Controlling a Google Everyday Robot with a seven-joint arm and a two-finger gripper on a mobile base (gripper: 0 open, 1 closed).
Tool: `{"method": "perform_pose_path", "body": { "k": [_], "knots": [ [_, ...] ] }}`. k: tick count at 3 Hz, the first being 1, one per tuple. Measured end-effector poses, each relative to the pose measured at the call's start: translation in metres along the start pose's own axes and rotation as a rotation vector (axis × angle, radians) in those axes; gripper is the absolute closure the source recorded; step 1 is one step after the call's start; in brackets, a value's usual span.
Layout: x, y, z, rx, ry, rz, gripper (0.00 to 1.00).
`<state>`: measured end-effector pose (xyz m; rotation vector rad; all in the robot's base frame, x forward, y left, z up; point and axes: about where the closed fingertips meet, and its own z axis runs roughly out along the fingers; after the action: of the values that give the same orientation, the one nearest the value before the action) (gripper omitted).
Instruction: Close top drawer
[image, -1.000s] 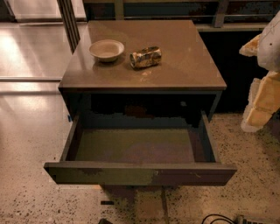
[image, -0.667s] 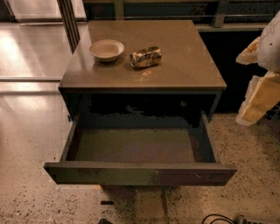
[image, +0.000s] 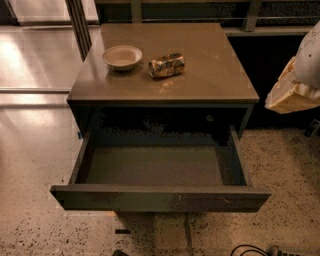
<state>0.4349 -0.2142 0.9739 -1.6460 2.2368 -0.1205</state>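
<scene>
Standing pulled far out toward 6 o'clock beneath the desk (image: 210, 75) top, the top drawer (image: 160, 198) shows a flat, handleless dark front with pale scuffs and a bare olive-grey floor, so I judge the closing push has not begun. Next the gripper (image: 294, 87), a pale cream bulk at 3 o'clock well apart from the drawer, its jaws' state impossible to tell, would need to reach that front face and press it squarely toward 12 o'clock. At 11 o'clock on the smooth brown top sit a shallow round bowl (image: 122, 56) and, just beside it, a crumpled shiny can (image: 167, 65).
</scene>
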Motion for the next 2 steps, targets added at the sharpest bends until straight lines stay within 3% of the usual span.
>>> {"method": "perform_pose_path", "body": {
  "k": [1, 2],
  "knots": [
    [0.011, 0.034, 0.031, -0.074, -0.051, 0.11, 0.98],
    [0.012, 0.077, 0.079, -0.21, -0.112, 0.165, 1.0]
  ]
}}
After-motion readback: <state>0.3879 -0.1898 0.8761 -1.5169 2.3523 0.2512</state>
